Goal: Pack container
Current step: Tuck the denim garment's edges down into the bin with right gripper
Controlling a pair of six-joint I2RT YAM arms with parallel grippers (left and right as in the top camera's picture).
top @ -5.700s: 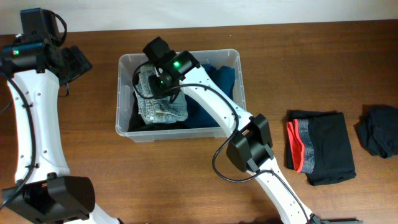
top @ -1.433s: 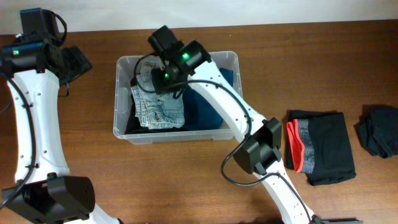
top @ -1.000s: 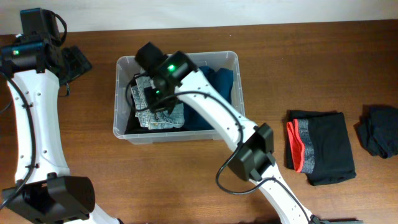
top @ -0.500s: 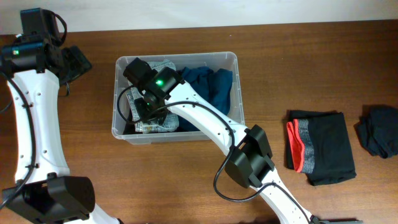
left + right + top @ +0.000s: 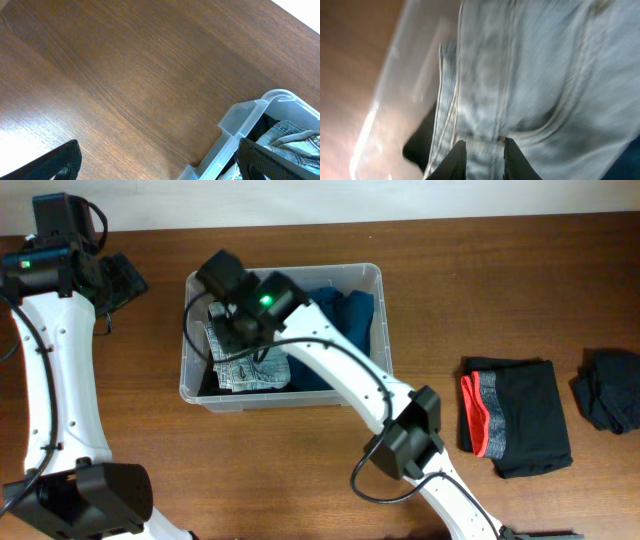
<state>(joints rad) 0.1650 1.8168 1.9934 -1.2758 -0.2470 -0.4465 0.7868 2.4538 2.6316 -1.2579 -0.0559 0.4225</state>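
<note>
**Jeans down in the bin, grip just easing**

The bench [image 5: 500,280] carries the container [image 5: 384,330] left of centre, towards the far side. Two garments wait well apart from it on the right: a folded black-and-red garment [image 5: 510,418] and a dark bundle [image 5: 610,388] at the right edge.

The right arm [image 5: 340,370] reaches across into the container's left half. Over the last moments it has adjusted the folded jeans [image 5: 250,370] in the left half of the bin, beside the dark blue garment [image 5: 340,315] already inside.

The right end effector [image 5: 484,150] is rising above the denim. Its jaws are narrow with only a slit between them, and I cannot tell whether they pinch the cloth. To me that reads as a release starting, so this item looks packed.

The left end effector [image 5: 160,165] hangs wide and empty over bare bench, left of the container.
</note>
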